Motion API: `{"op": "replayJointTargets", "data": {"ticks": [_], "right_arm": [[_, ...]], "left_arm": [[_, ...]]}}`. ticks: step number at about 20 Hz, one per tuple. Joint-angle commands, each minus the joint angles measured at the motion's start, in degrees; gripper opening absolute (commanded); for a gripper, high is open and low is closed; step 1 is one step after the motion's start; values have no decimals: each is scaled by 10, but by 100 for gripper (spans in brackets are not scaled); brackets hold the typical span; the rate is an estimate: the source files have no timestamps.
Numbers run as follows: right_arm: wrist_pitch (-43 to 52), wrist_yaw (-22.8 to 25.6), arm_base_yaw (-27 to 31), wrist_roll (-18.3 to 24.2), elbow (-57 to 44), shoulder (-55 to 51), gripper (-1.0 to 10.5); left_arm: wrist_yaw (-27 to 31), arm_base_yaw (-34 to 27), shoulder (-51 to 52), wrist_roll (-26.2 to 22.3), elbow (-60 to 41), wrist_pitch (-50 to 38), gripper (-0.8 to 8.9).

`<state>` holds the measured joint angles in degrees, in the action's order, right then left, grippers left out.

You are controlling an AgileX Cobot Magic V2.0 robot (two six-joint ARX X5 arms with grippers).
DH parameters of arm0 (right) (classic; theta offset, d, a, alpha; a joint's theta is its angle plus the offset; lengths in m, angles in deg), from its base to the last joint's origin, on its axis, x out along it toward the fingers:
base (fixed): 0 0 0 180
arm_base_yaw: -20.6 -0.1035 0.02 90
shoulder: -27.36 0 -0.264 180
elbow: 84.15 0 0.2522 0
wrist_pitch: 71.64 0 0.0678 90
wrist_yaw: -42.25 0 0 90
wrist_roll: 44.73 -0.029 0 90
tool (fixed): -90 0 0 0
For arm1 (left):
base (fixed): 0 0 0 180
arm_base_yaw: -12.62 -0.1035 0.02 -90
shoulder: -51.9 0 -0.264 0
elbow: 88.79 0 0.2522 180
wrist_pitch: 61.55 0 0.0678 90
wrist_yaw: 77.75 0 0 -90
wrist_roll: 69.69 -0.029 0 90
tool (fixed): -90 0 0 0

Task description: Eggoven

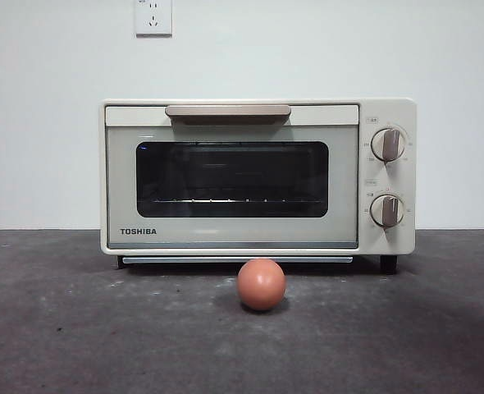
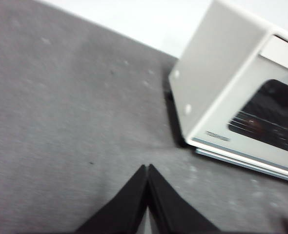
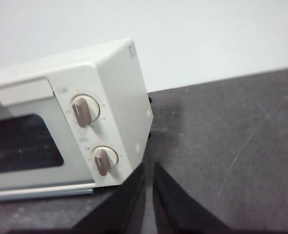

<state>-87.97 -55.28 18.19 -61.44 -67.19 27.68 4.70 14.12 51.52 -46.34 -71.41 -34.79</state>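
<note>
My left gripper (image 2: 147, 168) hangs over bare grey table (image 2: 71, 122), its two black jaws pressed together with nothing between them, tips showing at the lower middle of the left wrist picture; I judge I am holding it empty and clear so that the oven's front stays free to reach. The cream TOSHIBA toaster oven (image 2: 217, 83) fills the right of that picture, its side wall turned toward me and its dark glass door (image 2: 276, 117) slanting off the right edge. My right gripper (image 3: 149, 168) waits likewise, jaws nearly together with only a thin slit between the tips and gripping nothing, at the lower middle of the right wrist picture, near the oven's knob-side corner. Beyond it the two round knobs (image 3: 84, 111) sit one above the other left of centre. In the front view neither arm shows. The oven stands square in the middle of the frame, door shut, its tan handle (image 1: 228, 111) running along the top of the door. The orange-brown egg (image 1: 262, 284) rests on the table just in front of the door's lower edge, a little below the frame's centre, apart from the oven. As I read the task, nothing is begun: the door must come down by the handle before the egg can go in, and a smooth round egg may roll if nudged.
</note>
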Motion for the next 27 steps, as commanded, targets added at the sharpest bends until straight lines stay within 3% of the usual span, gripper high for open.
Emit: {"op": "replayJointTargets", "data": {"ticks": [1,8,20,24,27], "right_arm": [[-27,-7,-2,-49,40,0,4],[-134,-61,-2,-41,160,47,4],[-400,-259,-24,73,388,259,4],[-485,-270,-56,116,437,314,4],[-496,-270,-78,118,443,334,4]], "left_arm": [[-10,-1,-7,25,50,20,7],[-82,-1,-85,15,174,103,7],[-236,-1,-259,-146,377,327,7],[-254,-1,-274,-180,399,382,7],[-254,-1,-274,-182,400,389,7]]}}
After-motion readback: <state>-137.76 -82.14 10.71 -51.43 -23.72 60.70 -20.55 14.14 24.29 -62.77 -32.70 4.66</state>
